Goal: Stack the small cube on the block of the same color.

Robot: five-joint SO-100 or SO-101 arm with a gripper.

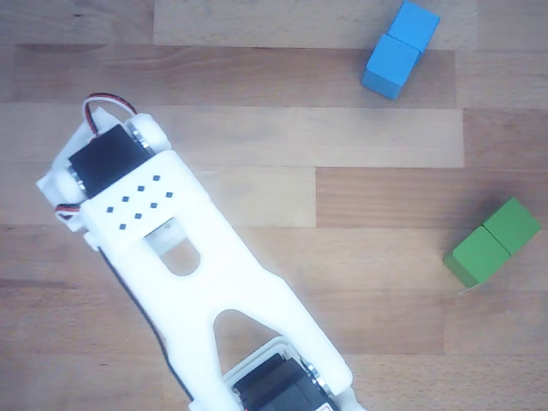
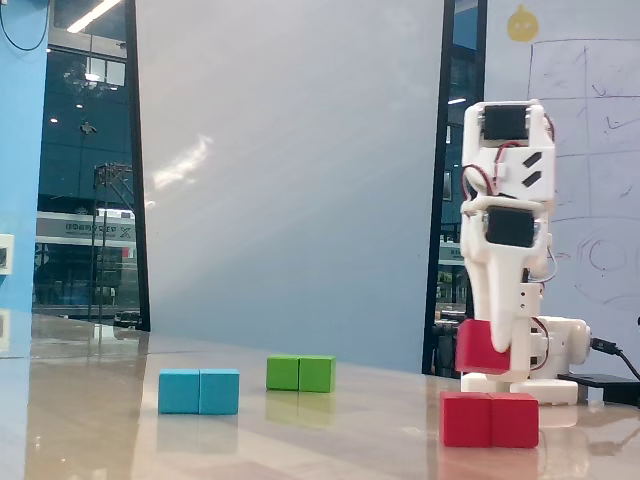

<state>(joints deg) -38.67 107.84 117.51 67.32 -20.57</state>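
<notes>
Between the jaws, the small cube (image 2: 482, 347), above the red block (image 2: 490, 419).

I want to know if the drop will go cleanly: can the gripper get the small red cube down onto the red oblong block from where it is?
Probably yes. The gripper holds the small red cube just above the red oblong block, whose top is bare.
</notes>
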